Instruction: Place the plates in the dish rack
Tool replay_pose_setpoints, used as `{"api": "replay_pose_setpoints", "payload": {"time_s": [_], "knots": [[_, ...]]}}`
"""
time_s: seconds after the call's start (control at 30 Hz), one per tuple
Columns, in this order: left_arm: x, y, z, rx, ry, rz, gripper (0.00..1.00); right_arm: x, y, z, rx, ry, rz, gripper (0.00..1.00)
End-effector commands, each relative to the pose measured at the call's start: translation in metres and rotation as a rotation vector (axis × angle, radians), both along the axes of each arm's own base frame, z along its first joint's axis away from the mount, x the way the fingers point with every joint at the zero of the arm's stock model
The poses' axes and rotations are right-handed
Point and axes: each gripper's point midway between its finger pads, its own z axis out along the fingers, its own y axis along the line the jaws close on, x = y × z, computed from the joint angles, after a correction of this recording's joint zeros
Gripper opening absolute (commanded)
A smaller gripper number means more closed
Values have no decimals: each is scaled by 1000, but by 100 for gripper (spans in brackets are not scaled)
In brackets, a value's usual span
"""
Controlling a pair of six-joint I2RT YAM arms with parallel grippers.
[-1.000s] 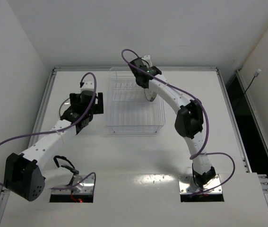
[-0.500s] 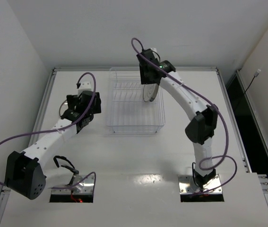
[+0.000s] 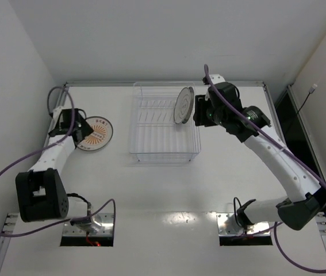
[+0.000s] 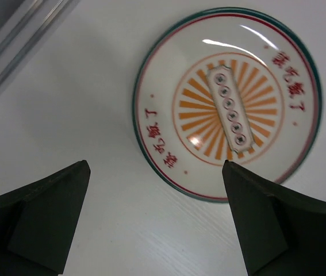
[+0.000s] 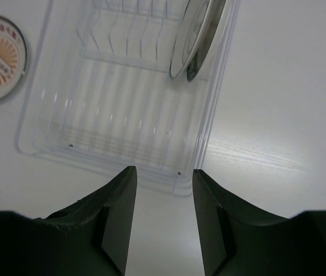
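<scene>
Three plates and one rack [image 3: 151,150] show. The sunburst plate [image 4: 227,103] is white with orange rays, red characters and a thin dark rim. It lies flat on the table [image 3: 168,190], left of the rack. The other two plates stand on edge in the rack's far right slots. The left tool [image 4: 156,167] is spread wide and the right tool [image 5: 164,171] partly open, both empty.

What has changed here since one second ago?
The right gripper left the plate standing in the dish rack and drew back to the right, open. The left arm swung left, uncovering the orange sunburst plate on the table; the left gripper is open, pointed at it. The dish rack stayed in place.
</scene>
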Motion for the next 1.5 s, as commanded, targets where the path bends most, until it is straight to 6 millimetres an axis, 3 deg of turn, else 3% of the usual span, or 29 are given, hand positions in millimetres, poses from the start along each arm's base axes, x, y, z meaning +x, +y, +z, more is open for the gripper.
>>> {"api": "replay_pose_setpoints", "payload": {"time_s": [0.0,0.03,0.07,0.13,0.2,0.4,0.57,0.7,0.9,1.0,1.07,1.1,1.13,1.27,1.37,1.47], "knots": [[9,-4,-24,-307,-47,-2,100,-11,7,-23,20,53,46,41],[6,9,-34,-354,-58,37,100,-15,5,-29,12,66,46,41],[7,4,-38,-420,-69,19,100,-17,0,-33,6,77,37,41],[7,15,-46,-470,-90,43,100,-23,-2,-37,0,83,49,41],[9,12,-51,-541,-106,25,100,-24,-7,-39,0,84,40,41],[4,15,-92,-801,-137,39,100,-26,-10,-37,6,81,60,41],[4,10,-106,-881,-146,23,96,-30,-15,-45,-7,103,64,41],[2,7,-117,-907,-121,29,86,-33,-18,-49,-4,113,64,41],[10,3,-120,-950,-133,-14,63,-36,-23,-50,-2,127,68,40],[11,0,-124,-976,-123,-22,46,-35,-28,-51,-18,132,57,40],[9,-3,-129,-994,-109,-19,27,-37,-33,-50,-25,131,53,40],[9,-4,-128,-1002,-111,-26,19,-37,-33,-50,-25,131,53,40],[12,-2,-126,-991,-117,-38,0,-37,-33,-50,-25,131,53,40],[19,0,-110,-959,-164,-82,0,-36,-34,-50,-8,139,56,40],[30,-3,-74,-935,-282,-196,0,-40,-30,-47,29,143,77,40],[41,-16,-20,-945,-494,-358,0,-43,-23,-49,58,148,115,40]]}}
